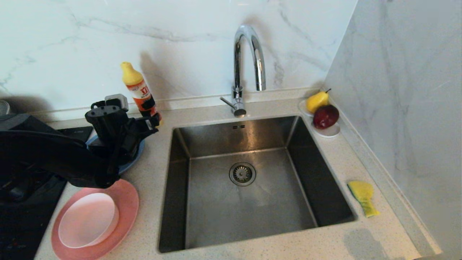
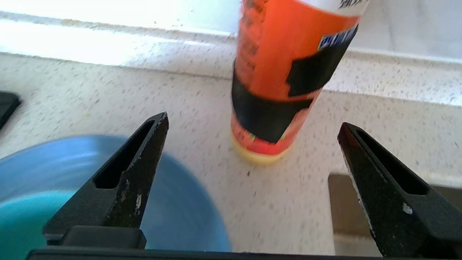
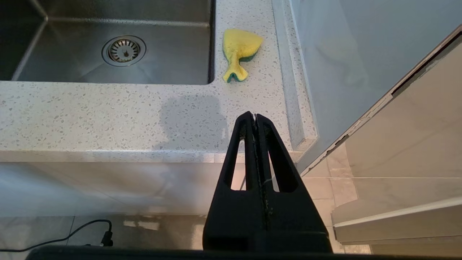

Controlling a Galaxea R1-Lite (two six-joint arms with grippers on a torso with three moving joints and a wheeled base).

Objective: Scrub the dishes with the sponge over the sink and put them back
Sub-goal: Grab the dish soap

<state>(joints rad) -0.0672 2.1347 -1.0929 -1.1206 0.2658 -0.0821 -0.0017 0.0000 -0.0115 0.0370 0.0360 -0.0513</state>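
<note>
My left gripper point(image 1: 151, 124) hovers open and empty over the far edge of the grey-blue plate point(image 1: 127, 167), just short of an orange bottle. In the left wrist view its fingers point(image 2: 144, 169) stand wide apart over the grey-blue plate point(image 2: 180, 206), which holds the teal bowl point(image 2: 21, 224). Nearer the front lies the salmon-pink plate point(image 1: 124, 202) with the pale pink-white bowl point(image 1: 88, 220) on it. The yellow sponge point(image 1: 362, 196) lies crumpled on the counter right of the sink point(image 1: 216, 213). My right gripper point(image 3: 255, 116) is shut and empty, parked above the counter's front edge, with the sponge point(image 3: 238, 50) ahead of it.
An orange detergent bottle point(image 1: 139, 90) stands behind the blue plate, close ahead of the left fingers. A chrome faucet point(image 1: 249, 61) arches over the sink's back rim. A white dish point(image 1: 330, 131) with a pear and an apple fills the back right corner. A black hob point(image 1: 21, 216) lies far left.
</note>
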